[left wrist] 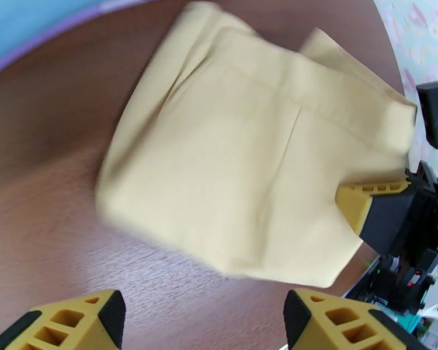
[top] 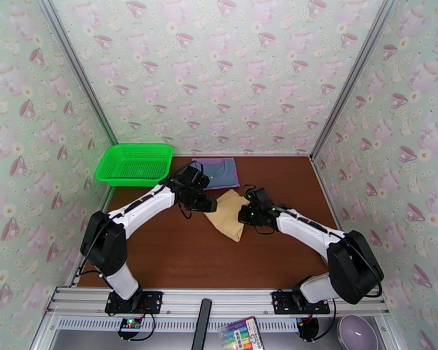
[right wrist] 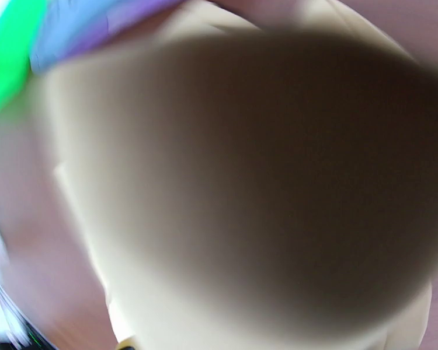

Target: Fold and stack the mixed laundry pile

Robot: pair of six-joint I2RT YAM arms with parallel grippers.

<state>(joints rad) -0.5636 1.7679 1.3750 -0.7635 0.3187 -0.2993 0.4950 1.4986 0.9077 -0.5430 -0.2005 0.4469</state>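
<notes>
On the table (top: 190,258), from the top camera, I count three garments. One tan shirt (top: 228,220) lies in the middle between my two claws, and one blue shirt (top: 214,172) sits folded on one purple shirt (top: 236,174) at the back, just beside the one green basket (top: 134,164). The left claw (top: 206,204) is at the tan shirt's left edge and the right claw (top: 243,217) at its right edge. From the left wrist, the tan shirt (left wrist: 236,170) lies folded to a rough rectangle, with loose layers showing along its far right side. My left fingers (left wrist: 111,313) stand wide apart over bare wood with nothing between them, so that claw is open and empty. The right claw's yellow finger (left wrist: 368,196) bites the shirt's right edge, and I read it as closed on the cloth. From the right wrist everything is blurred: tan cloth (right wrist: 84,147) close against the lens under a dark shadow, with a streak of blue and purple and a patch of green at the top left. I judge the fold nearly done. To finish it well I would pinch all layers with the right, take the opposite corner with the left, and draw the edges square and flat before lifting. Then I would set it centred on the blue shirt, making a stack of three.
</notes>
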